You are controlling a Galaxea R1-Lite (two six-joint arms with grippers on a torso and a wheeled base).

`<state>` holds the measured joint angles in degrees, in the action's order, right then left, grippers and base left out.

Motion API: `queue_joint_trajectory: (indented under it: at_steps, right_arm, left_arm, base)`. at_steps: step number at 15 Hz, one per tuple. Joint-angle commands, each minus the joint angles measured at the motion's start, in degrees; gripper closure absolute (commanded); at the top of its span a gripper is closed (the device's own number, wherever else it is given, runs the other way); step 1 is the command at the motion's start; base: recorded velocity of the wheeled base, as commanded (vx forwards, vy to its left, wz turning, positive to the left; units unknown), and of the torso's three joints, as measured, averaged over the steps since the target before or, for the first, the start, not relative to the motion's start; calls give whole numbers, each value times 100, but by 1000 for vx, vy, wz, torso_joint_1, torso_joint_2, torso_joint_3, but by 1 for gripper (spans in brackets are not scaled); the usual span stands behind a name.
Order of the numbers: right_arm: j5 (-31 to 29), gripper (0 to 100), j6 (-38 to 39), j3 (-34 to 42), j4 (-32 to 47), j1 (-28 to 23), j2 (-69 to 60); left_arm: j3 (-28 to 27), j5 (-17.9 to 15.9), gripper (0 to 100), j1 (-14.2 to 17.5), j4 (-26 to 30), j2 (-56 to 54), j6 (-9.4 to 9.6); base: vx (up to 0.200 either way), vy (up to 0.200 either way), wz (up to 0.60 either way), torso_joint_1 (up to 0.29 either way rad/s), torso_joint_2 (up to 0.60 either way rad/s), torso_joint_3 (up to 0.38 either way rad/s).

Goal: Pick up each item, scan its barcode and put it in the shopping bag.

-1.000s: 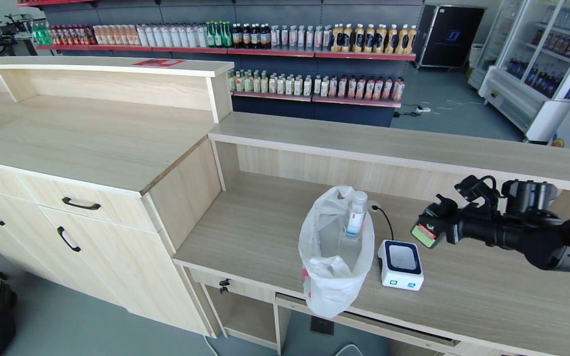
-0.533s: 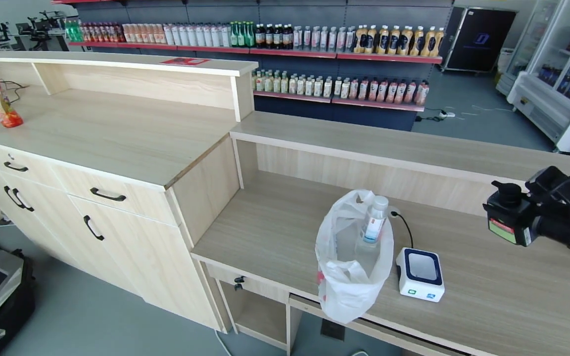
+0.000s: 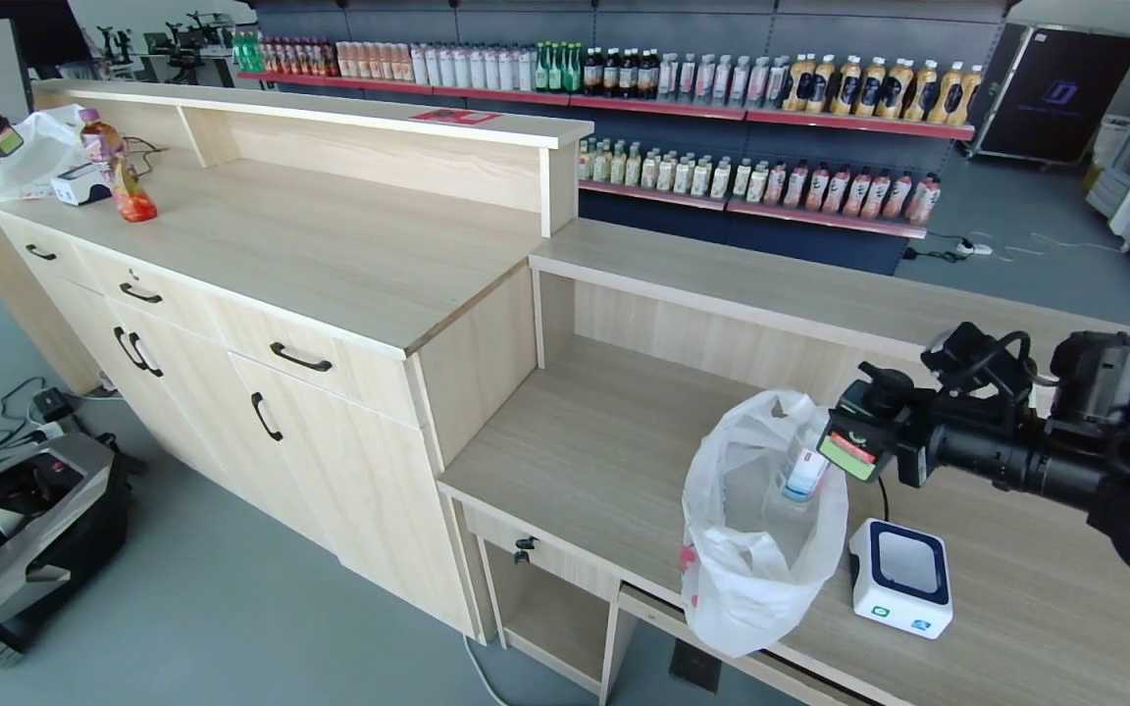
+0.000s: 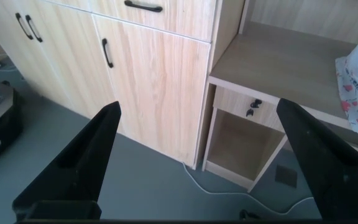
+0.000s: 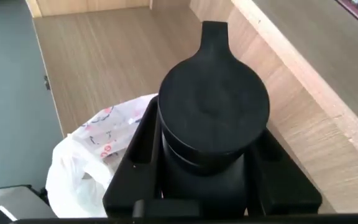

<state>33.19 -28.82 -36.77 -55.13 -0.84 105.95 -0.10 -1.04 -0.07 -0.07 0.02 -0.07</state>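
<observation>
Now | bottle (image 3: 805, 471) stands in shopping bag (image 3: 742, 549); task looks nearly complete | left gripper (image 4: 197, 104) jaws apart, empty | right gripper (image 3: 849, 446) grip: cannot tell

Light wood counter (image 3: 330, 235) with black-handled drawers (image 3: 300, 358) stands at left; a lower desk (image 3: 604, 431) joins it at right, with a raised ledge (image 3: 722, 284) behind. Grey floor (image 3: 182, 608); dark wall shelving (image 3: 683, 127) carrying red-edged rows of bottles (image 3: 849, 88); light bright and even.

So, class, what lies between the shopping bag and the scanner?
Nothing: only a narrow strip of bare counter separates the shopping bag and scanner, in the head view.
</observation>
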Motion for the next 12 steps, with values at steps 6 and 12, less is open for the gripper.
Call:
queue_joint_trajectory:
  at_steps: [6,12]
  right_arm:
    - [3,100,-273,-138,-552,357,2149]
    - [-6,100,-247,-735,-1009,313,3072]
  left_arm:
    - [1,-2,0,7,-1,-2,-1]
    - [1,-2,0,7,-1,-2,-1]
  base:
    - [0,0,0,0,0,0]
    - [0,0,0,0,0,0]
